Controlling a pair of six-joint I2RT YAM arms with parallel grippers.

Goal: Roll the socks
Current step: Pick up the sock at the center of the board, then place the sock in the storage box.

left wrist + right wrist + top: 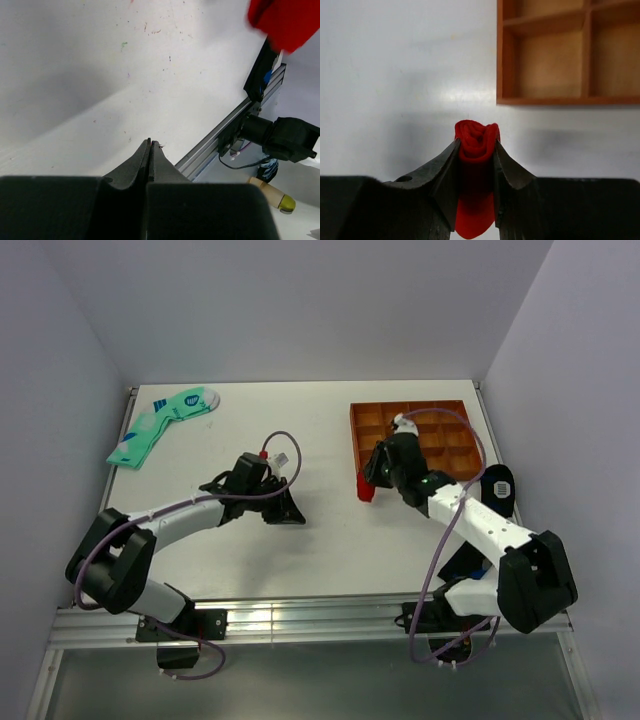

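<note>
My right gripper (476,145) is shut on the rolled red socks (476,142), with a loose red end hanging below the fingers. In the top view the socks (366,487) hang at my right gripper (372,480), just off the near left corner of the brown tray (356,436), above the table. They also show, blurred, in the left wrist view (285,20). My left gripper (150,144) is shut and empty; in the top view it (291,512) sits low over the table's middle, well left of the socks.
A mint-green sock with blue marks (160,422) lies at the far left. The brown tray's compartments (552,65) lie ahead of my right gripper. A black sock with white pattern (499,486) sits at the right edge. The metal rail (300,620) runs along the near edge.
</note>
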